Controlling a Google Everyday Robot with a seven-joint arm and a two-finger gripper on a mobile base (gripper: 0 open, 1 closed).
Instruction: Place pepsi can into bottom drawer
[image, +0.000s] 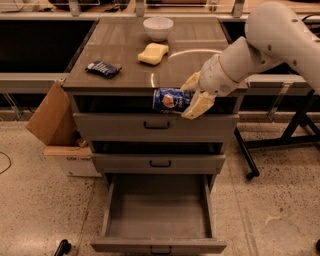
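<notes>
Holding the pepsi can (169, 100) in the gripper (192, 96), clamped on its right end from above and below; held sideways, logo toward the camera. Hanging in the air just past the front edge of the cabinet top (125, 75), level with the dark gap above the top drawer (156, 127); not resting on anything visible. Well above the bottom drawer (157, 212), with the middle drawer (157, 162) in between; roughly within the drawer's width, a little toward its right side.

Done, judging by the layout: grasped and clear of the top surface; bottom drawer pulled out wide, grey floor bare, nothing inside; upper two drawers looking shut, so no obvious obstruction on the way down.

Left to do: lowering in front of the two shut fronts; moving out over the open box; setting the can on the drawer floor; spreading the fingers; pulling away. Roughly halfway, at a guess; carry phase, not placement yet.

Not involved: white bowl (158, 27), yellow sponge (153, 53) and dark-blue snack packet (103, 68) on the cabinet top, all apart from the gripper; cardboard box (52, 120) on the ground left of the cabinet.
</notes>
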